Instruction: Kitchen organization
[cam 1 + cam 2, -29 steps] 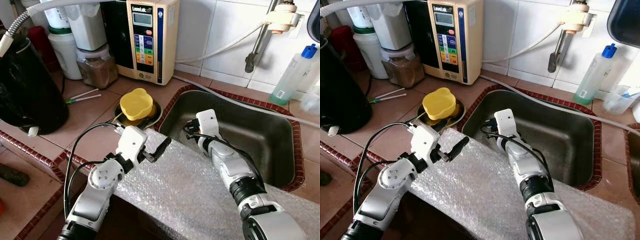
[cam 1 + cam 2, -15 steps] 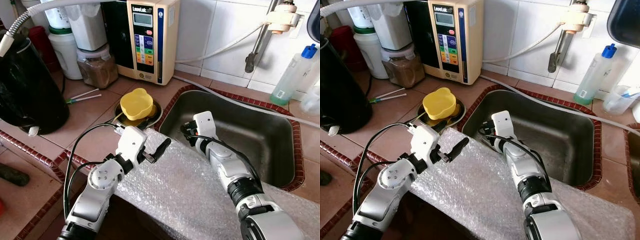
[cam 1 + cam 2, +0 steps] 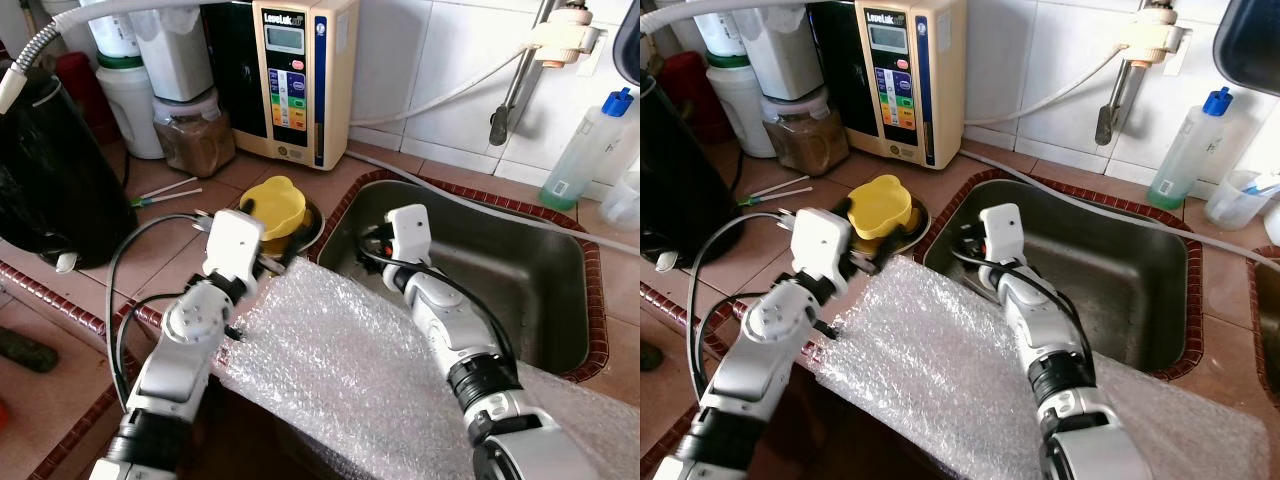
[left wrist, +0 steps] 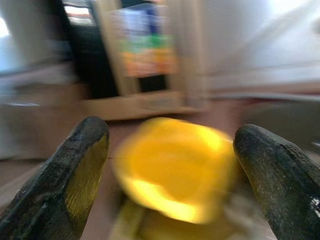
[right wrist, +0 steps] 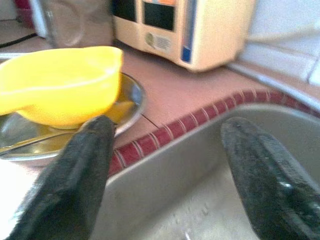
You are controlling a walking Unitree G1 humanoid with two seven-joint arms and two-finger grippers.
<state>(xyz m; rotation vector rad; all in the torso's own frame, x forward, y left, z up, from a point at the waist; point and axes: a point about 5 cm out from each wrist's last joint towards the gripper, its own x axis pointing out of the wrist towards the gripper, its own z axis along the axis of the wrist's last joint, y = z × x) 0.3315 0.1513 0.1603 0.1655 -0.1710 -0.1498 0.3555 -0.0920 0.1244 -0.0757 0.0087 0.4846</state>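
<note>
A yellow bowl (image 3: pixel 273 206) sits upright on a round metal plate (image 3: pixel 308 228), on the tiled counter left of the steel sink (image 3: pixel 520 270). My left gripper (image 4: pixel 170 135) is open and points at the bowl from close by, one finger on each side of it and apart from it. My right gripper (image 5: pixel 167 125) is open and empty, over the sink by its left rim, facing the plate. A bubble wrap sheet (image 3: pixel 350 370) lies under both arms along the counter's front.
A cream water machine (image 3: pixel 300 80), a jar of brown powder (image 3: pixel 195 135) and white containers stand at the back wall. A black container (image 3: pixel 55 180) sits far left, two thin sticks (image 3: pixel 165 192) beside it. A tap (image 3: pixel 515 90) and spray bottle (image 3: pixel 585 150) stand behind the sink.
My left arm has swung left off the bubble wrap and now faces the yellow bowl. My right gripper has shifted a little farther back along the sink's left rim.
</note>
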